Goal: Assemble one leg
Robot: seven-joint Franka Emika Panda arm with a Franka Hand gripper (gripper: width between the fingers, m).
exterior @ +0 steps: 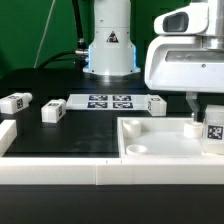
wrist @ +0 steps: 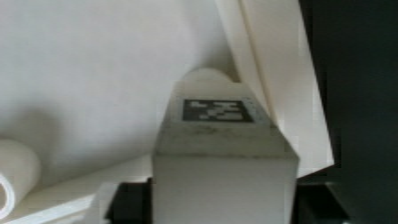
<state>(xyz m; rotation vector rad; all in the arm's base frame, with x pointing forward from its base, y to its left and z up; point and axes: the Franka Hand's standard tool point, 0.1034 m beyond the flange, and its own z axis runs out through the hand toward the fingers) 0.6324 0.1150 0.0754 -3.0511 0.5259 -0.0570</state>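
In the exterior view, the gripper (exterior: 200, 112) hangs over the large white tray-like piece (exterior: 150, 152) at about four o'clock in the scene. A leg (exterior: 213, 128) with its tag facing the camera stands upright between the fingers (exterior: 192, 108), its lower end at a corner of the tray. Three more legs lie on the black table (exterior: 70, 135): one (exterior: 16, 103) at nine o'clock, a second (exterior: 53, 111) just toward three o'clock of it, and a third (exterior: 155, 103) touching or just beside the marker board (exterior: 110, 101), which sits at twelve o'clock. The robot base (exterior: 108, 45) rises behind the board.

In the wrist view, the held leg (wrist: 221, 150) fills the middle, tag up, lying against the tray wall (wrist: 267, 70). The fingers themselves show at the bottom of the frame here, on both sides of the leg; from the exterior view the claw appears closed narrowly on the leg.
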